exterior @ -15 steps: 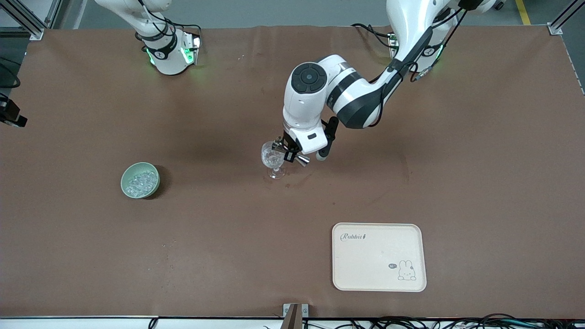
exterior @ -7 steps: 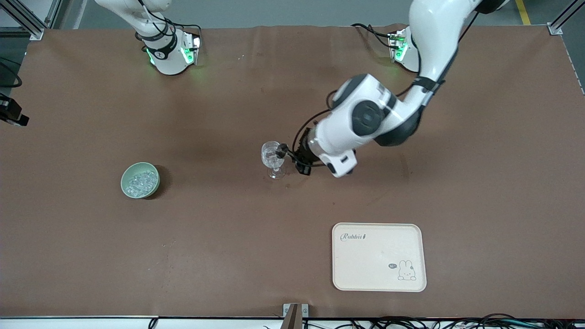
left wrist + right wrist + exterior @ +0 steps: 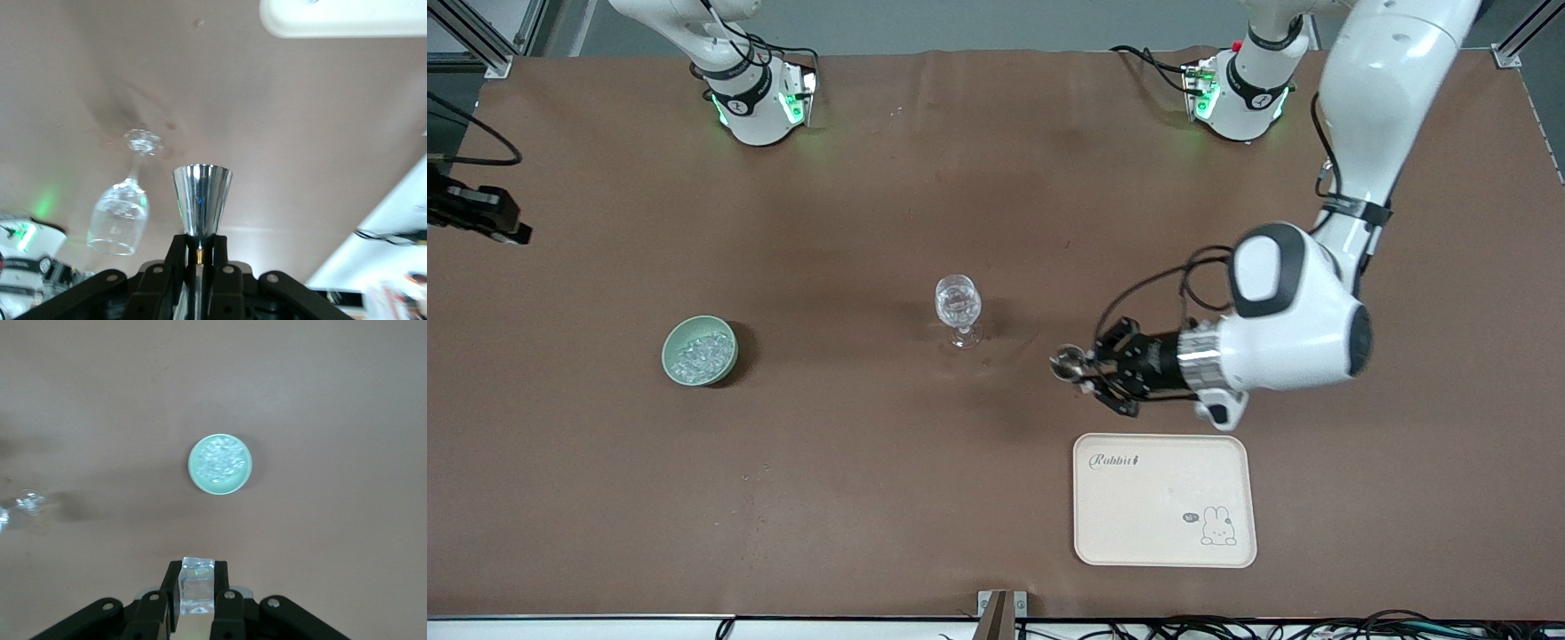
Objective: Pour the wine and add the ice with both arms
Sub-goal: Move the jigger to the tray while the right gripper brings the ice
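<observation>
Brown matting covers the tabletop (image 3: 827, 498) before you, with both arm bases standing along its edge farthest from the front camera. At mid-table your stemmed glass (image 3: 958, 309) stands upright, clear, with something glassy showing in its bowl. The ice (image 3: 699, 353) lies heaped in a pale green bowl (image 3: 671, 360) toward the right arm's end of the tabletop, slightly nearer the front camera than the glass and well apart from it.

Your left arm (image 3: 1294, 329) reaches out from its base and bends down low over the mat. Its left claw (image 3: 1080, 369) hangs over bare tabletop between the glass and the cream tray (image 3: 1163, 533), pointing toward the glass but clear of it. The fingers are clamped on the narrow waist of a polished steel jigger (image 3: 201, 203), whose flared cup sticks out in front of the claw; in the left wrist view the glass appears just beside that cup and the tray's corner at the frame's edge.

Your right arm (image 3: 729, 53) is mostly out of the front view, only its base, lower links and, at the left edge, its claw showing. Its right claw (image 3: 197, 590) is held high above the tabletop with the green bowl of ice below it. Its fingers are closed on a single clear ice cube (image 3: 197, 585).

The tray, printed with a rabbit and the word Rabbit, lies flat near the tabletop's front edge toward the left arm's end
</observation>
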You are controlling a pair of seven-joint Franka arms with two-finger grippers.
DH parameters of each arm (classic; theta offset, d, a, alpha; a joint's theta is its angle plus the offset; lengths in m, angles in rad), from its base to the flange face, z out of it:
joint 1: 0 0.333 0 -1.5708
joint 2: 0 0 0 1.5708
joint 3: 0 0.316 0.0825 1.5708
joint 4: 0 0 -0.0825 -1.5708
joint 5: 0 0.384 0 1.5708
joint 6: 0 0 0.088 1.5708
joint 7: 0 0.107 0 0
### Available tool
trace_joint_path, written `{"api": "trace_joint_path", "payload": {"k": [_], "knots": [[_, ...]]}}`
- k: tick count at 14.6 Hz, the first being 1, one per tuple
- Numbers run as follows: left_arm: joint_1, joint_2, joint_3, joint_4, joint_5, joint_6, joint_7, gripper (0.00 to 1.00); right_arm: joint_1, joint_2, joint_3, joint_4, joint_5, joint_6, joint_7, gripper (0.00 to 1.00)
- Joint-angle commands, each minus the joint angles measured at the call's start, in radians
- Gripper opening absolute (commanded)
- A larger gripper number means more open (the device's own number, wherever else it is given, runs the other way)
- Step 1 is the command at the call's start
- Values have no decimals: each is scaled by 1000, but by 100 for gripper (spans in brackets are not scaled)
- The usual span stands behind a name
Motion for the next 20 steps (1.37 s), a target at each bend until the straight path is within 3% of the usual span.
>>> {"api": "trace_joint_path", "payload": {"k": [1, 3, 8, 12, 16, 20], "knots": [[113, 66, -15, 28, -135, -2, 126, 1, 50, -15, 48, -14, 19, 4, 133, 1], [176, 109, -14, 39, -201, -2, 227, 1, 50, 6, 149, -10, 15, 17, 275, 1], [261, 267, -9, 91, -243, -2, 493, 1, 69, 106, 344, -3, 4, 153, 535, 1], [281, 347, -5, 115, -383, 42, 568, 1, 204, 227, 361, -3, -19, 280, 676, 1], [276, 393, 3, 115, -384, 107, 656, 1, 321, 342, 363, -3, -94, 379, 872, 1], [270, 421, 9, 115, -384, 142, 694, 3, 375, 397, 361, -5, -129, 429, 932, 1]]}}
